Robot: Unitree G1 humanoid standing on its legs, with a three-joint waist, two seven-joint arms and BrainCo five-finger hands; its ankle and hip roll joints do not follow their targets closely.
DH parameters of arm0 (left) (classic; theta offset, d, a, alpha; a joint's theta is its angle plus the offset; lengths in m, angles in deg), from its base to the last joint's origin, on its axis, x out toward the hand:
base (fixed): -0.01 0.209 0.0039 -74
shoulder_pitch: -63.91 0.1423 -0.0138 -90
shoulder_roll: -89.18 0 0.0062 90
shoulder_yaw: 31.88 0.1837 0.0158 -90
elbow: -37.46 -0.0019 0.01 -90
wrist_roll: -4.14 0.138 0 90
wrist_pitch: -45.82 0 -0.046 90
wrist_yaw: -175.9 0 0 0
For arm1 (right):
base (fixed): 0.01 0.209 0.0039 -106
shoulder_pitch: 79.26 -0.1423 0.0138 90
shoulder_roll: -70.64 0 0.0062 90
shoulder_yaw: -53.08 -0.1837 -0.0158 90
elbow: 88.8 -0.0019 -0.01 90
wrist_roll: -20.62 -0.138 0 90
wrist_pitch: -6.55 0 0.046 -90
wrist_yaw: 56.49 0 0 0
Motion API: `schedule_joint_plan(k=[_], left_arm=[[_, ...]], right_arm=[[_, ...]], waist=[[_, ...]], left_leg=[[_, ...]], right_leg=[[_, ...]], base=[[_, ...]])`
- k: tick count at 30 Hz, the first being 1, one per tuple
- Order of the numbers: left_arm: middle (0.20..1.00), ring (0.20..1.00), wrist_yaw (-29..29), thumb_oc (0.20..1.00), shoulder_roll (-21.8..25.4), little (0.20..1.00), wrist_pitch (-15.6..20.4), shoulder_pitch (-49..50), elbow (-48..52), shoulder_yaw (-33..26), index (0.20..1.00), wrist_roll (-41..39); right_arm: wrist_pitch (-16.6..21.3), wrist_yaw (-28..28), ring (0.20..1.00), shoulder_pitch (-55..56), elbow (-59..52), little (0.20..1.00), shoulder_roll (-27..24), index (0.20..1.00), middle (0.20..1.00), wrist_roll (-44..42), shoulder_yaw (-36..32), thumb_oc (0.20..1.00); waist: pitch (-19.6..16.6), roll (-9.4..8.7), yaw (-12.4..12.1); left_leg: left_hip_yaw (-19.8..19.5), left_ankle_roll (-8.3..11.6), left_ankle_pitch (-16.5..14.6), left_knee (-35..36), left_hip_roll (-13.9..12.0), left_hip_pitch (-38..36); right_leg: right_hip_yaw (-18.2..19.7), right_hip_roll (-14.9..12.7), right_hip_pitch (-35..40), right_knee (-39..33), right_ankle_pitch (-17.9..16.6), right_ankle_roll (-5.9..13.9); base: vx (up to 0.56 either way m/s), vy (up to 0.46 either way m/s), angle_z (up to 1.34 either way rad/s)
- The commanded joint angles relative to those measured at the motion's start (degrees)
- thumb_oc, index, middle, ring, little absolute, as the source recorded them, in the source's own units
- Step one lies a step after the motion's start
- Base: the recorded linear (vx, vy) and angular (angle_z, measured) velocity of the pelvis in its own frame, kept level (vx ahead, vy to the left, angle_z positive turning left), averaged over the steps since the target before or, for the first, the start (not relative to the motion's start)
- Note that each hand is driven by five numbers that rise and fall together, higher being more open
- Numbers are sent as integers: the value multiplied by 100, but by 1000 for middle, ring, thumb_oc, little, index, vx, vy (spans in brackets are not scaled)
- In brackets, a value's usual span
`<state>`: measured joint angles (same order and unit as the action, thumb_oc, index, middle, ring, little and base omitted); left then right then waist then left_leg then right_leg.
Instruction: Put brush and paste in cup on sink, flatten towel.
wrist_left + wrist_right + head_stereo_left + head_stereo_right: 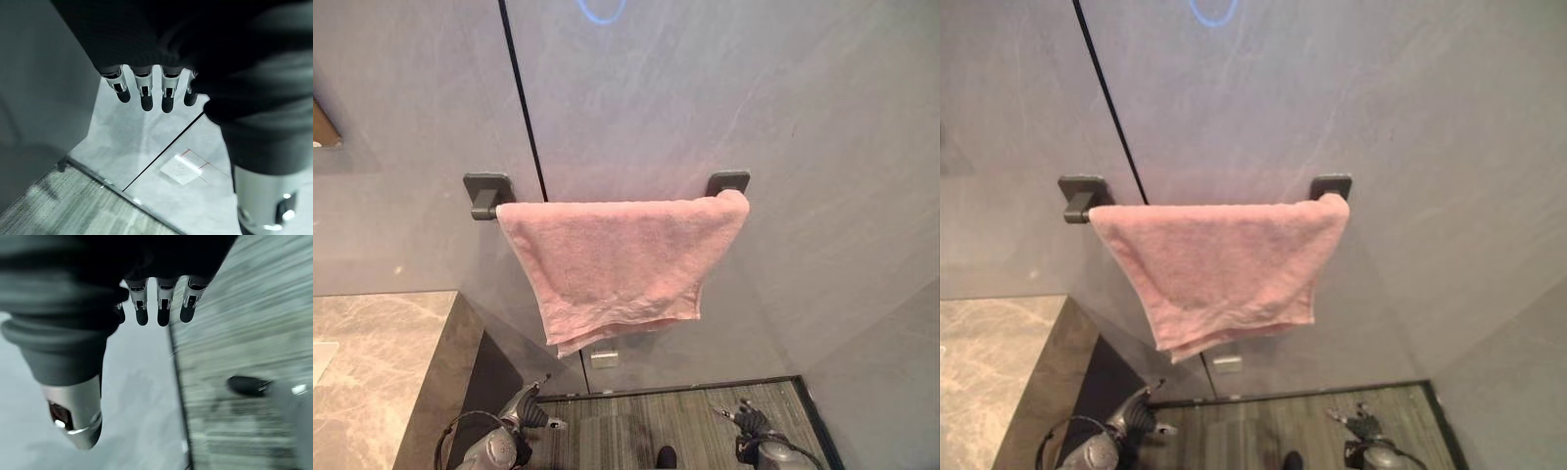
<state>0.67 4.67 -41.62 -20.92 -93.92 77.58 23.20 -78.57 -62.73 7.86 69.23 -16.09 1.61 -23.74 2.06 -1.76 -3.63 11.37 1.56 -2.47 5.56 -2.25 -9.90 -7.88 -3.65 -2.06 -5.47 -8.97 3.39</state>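
A: Where's the towel from my hands?

B: Well above both. It hangs over the rail on the wall, long axis level, lower edge slanting, spread from bracket to bracket.

A: My left hand hangs well above the floor, fingers relaxed, holding nothing. Right hand the same. Neither is clearly nearer.

B: Any cup?

A: No, just the corner of the table at my left

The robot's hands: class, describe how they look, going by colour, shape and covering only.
Each hand, left hand and right hand, has slim silver fingers in a row, ending in dark rounded tips. A dark ribbed cover wraps the back of the hand and the wrist. The thumb is a thicker silver-grey cylinder set apart.
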Motion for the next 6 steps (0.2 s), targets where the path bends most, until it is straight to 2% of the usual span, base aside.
schedule_joint_plan(k=[1, 3, 6], left_arm=[[1000, 1000, 144, 1000, -433, 1000, 103, -599, -1349, 293, 1000, -557], [1000, 1000, 221, 1000, -758, 1000, 57, -829, -2480, 144, 1000, -905], [1000, 1000, 242, 1000, -925, 1000, 89, -884, -3015, -116, 1000, -1344]], right_arm=[[-106, 57, 1000, -482, 549, 1000, 21, 1000, 1000, 765, 317, 1000], [-191, 104, 1000, -480, 804, 1000, 69, 1000, 1000, 1253, 543, 1000], [-176, 145, 1000, -349, 826, 1000, 89, 1000, 1000, 1101, 511, 1000]], waist=[[112, 26, 37], [78, 23, 78], [24, 7, 116]], left_leg=[[-250, 199, 221, -56, -87, 442], [-239, 208, 218, -56, -90, 444], [-239, 212, 197, -56, -93, 433]], right_leg=[[106, -366, 605, 113, 477, 460], [122, -363, 598, 102, 472, 447], [141, -363, 608, 70, 473, 441]], base=[[0, 0, 0], [0, 0, 0], [31, -2, -2]])
